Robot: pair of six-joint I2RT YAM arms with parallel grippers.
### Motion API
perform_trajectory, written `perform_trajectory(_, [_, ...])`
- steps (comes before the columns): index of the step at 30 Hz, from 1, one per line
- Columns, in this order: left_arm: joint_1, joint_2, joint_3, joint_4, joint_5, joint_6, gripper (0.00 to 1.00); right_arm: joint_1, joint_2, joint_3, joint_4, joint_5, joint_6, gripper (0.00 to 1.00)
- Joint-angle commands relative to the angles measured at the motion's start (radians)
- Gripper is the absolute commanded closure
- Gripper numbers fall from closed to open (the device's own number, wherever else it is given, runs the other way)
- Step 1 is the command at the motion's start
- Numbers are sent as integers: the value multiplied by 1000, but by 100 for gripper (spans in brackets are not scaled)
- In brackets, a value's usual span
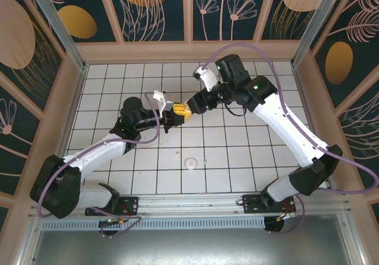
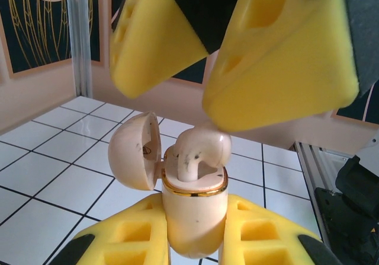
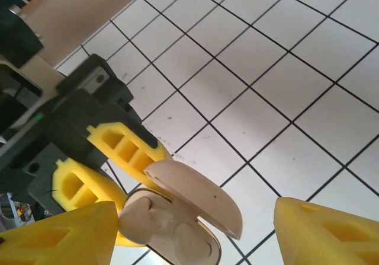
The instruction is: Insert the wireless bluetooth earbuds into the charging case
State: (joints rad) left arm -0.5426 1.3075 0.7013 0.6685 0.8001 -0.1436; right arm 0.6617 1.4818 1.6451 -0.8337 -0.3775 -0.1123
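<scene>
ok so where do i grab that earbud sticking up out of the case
By its rounded head, from above. The earbud has its stem down in the charging case, so only the head stands clear; the open lid stands up on one side, so probably pinch across the other two sides.

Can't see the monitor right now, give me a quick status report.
Left claw shut on case, lid open. Right claw open over it. One earbud standing in case, sticking up. Nothing blocking.
</scene>
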Motion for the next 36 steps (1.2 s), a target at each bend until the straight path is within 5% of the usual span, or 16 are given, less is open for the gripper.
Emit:
perform_trajectory(1, [-5,1,32,31,5,1,86,-6,-24,-18,34,60,26,29])
perform_trajectory(12, [-5,-11,24,37,-1,-2,85,-9,-25,-52,26,31,22,29])
perform_trajectory(22, [-3,-8,21,75,52,-17,85,-108,-73,-84,141,-314,87,26])
perform_trajectory(36, [-4,-22,23,100,53,-33,85,-146,-41,-142,187,-464,128,27])
